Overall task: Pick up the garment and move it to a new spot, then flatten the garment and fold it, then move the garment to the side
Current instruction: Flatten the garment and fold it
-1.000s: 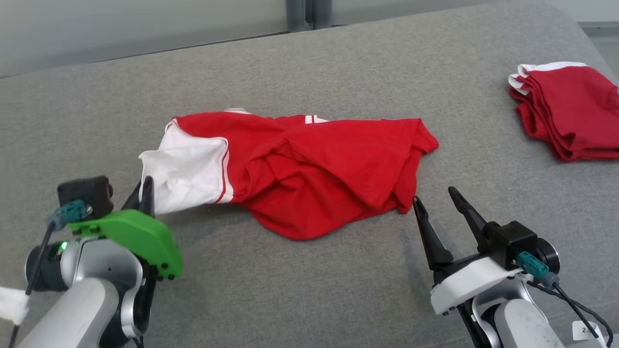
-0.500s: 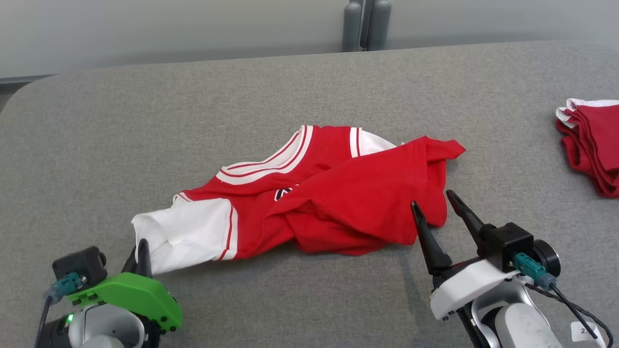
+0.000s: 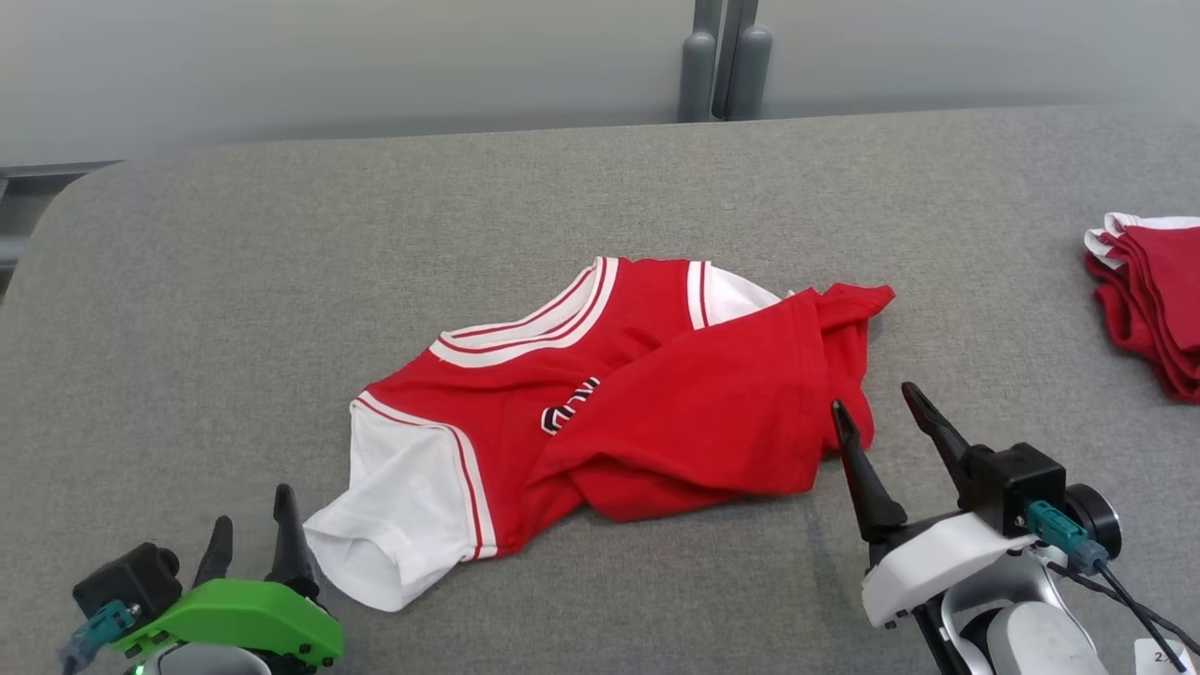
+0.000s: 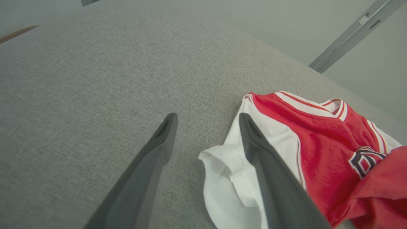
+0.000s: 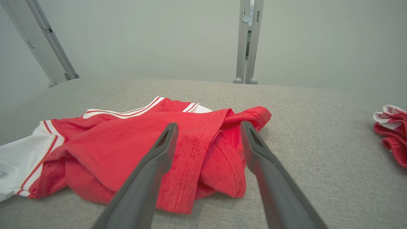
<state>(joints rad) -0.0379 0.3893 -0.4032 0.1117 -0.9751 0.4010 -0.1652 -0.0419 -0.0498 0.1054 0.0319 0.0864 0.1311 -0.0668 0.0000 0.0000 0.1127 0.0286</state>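
A red garment point(image 3: 656, 403) with white sleeves and striped collar lies crumpled on the grey padded table point(image 3: 281, 281), its lower half folded over itself. My left gripper point(image 3: 253, 525) stands open at the lower left, beside the white sleeve's cuff point(image 3: 375, 562); in the left wrist view the gripper point(image 4: 206, 119) has one finger over the sleeve point(image 4: 229, 171) and nothing between the fingers. My right gripper point(image 3: 877, 408) is open at the garment's right edge, hovering just before the red hem point(image 5: 206, 159), its fingers point(image 5: 159, 152) empty.
A stack of folded red and white garments point(image 3: 1153, 291) lies at the table's right edge. A grey post point(image 3: 727, 61) stands behind the table's far edge. Bare grey surface stretches left of and behind the garment.
My left gripper let go of the white sleeve and now stands open beside it. The sleeve settled on the table. The head camera shifted, and the garment was pulled open, showing more of the collar.
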